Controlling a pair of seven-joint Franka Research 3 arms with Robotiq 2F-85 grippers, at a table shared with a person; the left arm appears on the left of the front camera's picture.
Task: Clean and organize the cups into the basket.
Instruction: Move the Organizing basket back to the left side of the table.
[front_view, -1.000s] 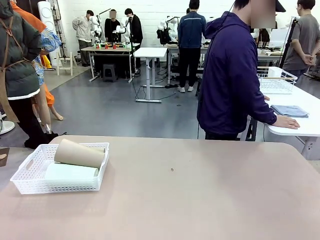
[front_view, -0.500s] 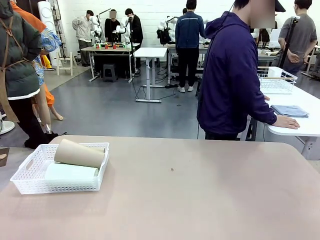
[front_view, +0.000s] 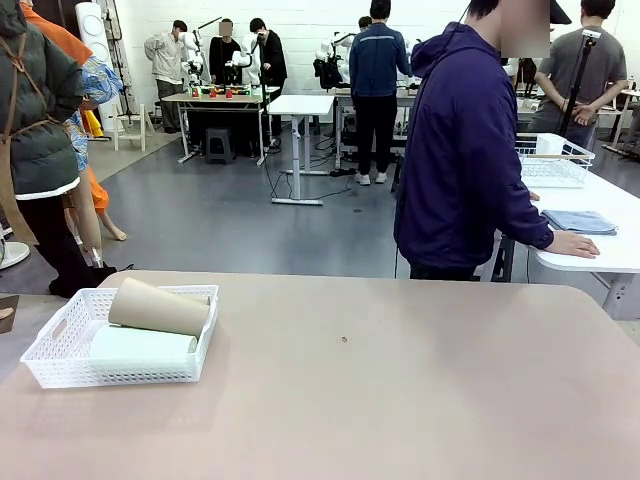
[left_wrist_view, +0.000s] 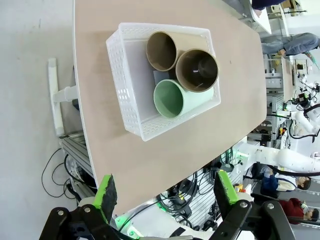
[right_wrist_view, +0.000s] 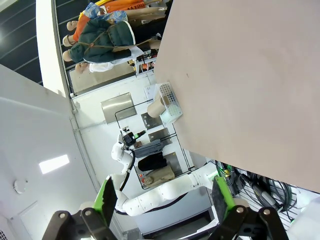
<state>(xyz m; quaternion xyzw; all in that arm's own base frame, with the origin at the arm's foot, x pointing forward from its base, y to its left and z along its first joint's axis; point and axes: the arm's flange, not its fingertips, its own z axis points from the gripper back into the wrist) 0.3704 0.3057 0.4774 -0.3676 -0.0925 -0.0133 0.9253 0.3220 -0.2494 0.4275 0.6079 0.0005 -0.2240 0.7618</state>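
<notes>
The white lattice basket (front_view: 110, 377) stands at the table's left side. A tan cup (front_view: 158, 306) lies on its side across the top, over a pale mint cup (front_view: 140, 343) lying beneath it. From above, the left wrist view shows the basket (left_wrist_view: 120, 85) holding two tan cups (left_wrist_view: 161, 51) (left_wrist_view: 196, 70) and the mint cup (left_wrist_view: 169, 98), mouths toward the camera. My left gripper (left_wrist_view: 166, 190) hangs open and empty, high over the table's near edge. My right gripper (right_wrist_view: 163, 199) is open too, far from the basket (right_wrist_view: 166, 91).
A person in a dark blue jacket (front_view: 460, 150) stands at the far side, one hand (front_view: 573, 243) resting on a neighbouring white table. The brown tabletop (front_view: 400, 400) stretches bare to the right of the basket. A small dark speck (front_view: 344, 340) marks its middle.
Nothing on the table has moved and both grippers stay open. Only people in the background have shifted a little.
</notes>
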